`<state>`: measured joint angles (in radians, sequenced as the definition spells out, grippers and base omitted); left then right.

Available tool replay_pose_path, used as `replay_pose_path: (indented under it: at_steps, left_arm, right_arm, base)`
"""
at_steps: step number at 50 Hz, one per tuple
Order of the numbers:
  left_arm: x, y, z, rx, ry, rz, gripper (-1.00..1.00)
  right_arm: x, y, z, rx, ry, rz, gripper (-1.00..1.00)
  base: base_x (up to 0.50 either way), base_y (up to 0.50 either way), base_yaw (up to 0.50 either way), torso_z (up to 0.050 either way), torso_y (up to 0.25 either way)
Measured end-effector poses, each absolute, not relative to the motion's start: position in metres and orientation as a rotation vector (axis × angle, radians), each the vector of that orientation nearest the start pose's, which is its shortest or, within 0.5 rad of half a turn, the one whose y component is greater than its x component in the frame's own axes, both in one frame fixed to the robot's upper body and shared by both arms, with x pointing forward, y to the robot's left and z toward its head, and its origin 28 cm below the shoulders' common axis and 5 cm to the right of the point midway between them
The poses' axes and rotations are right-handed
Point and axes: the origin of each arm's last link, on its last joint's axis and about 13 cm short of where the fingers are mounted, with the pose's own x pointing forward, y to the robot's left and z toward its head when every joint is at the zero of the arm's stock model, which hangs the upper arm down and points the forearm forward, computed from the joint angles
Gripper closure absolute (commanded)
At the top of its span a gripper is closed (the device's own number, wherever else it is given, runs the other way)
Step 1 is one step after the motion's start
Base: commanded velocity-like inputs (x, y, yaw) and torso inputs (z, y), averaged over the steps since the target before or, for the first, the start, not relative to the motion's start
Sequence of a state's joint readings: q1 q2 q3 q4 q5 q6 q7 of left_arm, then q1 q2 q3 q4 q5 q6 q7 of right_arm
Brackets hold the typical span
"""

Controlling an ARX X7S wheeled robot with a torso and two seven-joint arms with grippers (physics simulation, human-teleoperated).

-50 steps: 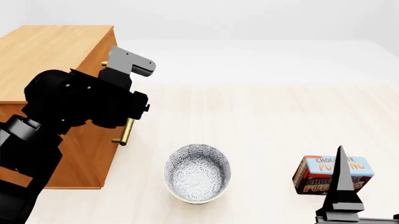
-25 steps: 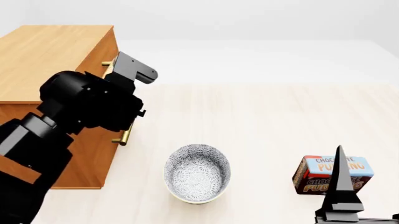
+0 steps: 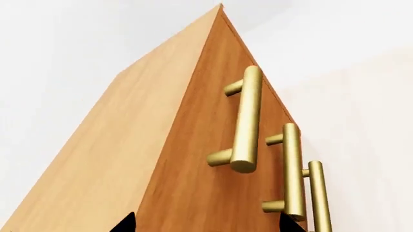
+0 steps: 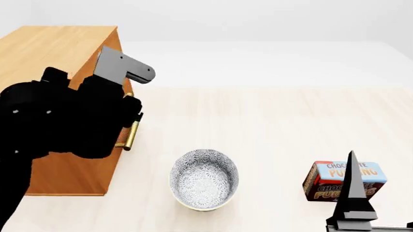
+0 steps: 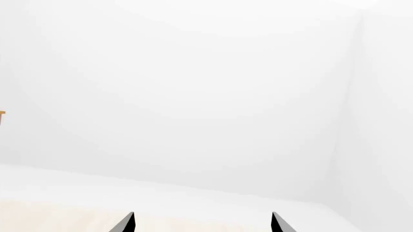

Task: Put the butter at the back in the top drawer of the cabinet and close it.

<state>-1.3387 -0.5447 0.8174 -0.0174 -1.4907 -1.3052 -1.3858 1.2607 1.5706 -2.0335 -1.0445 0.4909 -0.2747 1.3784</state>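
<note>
Since no butter shows in any view, its place cannot be read; it could be out of frame or inside the cabinet [image 4: 51,53].

- All three drawer fronts look flush in the left wrist view, no gap seen. This fits a top drawer yet to be pulled as well as one shut again with the butter inside. The pictures do not settle which.
- The left hand [image 3: 206,227] is spread wide, holding nothing, and its tips frame the cabinet front. The top handle [image 3: 245,121] lies just ahead of it, nearest the cabinet's top edge, with the two lower handles beyond.
- Handle long axis: a level bar along the drawer front, running away from the robot in the head view. The open jaws would have to straddle it across that axis.
- The left arm is far nearer and covers much of the cabinet front in the head view.
- The right hand [image 5: 202,224] is also wide and empty. It is low at the robot's right, well apart from the cabinet.
- The desk [image 4: 271,125] is pale wood. A patterned bowl [image 4: 204,179] sits near the cabinet's front, and a pudding box [image 4: 342,180] is near the right hand.
- Room in front of the drawer looks open. Judgement: the bowl could crowd a full pull-out.
</note>
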Motion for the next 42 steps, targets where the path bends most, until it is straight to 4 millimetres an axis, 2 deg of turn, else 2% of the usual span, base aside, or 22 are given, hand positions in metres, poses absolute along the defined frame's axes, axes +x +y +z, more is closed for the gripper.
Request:
replay_pose_path:
  at_steps: [17, 32, 42]
  left_arm:
    - [0.237, 0.219, 0.266, 0.428, 0.083, 0.283, -1.0]
    - [0.194, 0.229, 0.252, 0.25, -0.199, 0.127, -1.0]
    - [0.17, 0.234, 0.246, 0.139, -0.315, -0.002, -1.0]
  right_arm:
    - [0.087, -0.151, 0.193, -0.183, -0.326, -0.084, -1.0]
    - [0.089, -0.152, 0.193, -0.175, -0.329, -0.071, -1.0]
    - [0.09, -0.152, 0.193, -0.168, -0.34, -0.047, -1.0]
  base:
    - [0.0, 0.0, 0.0, 0.0, 0.0]
    - [0.0, 0.0, 0.0, 0.0, 0.0]
    - [0.0, 0.0, 0.0, 0.0, 0.0]
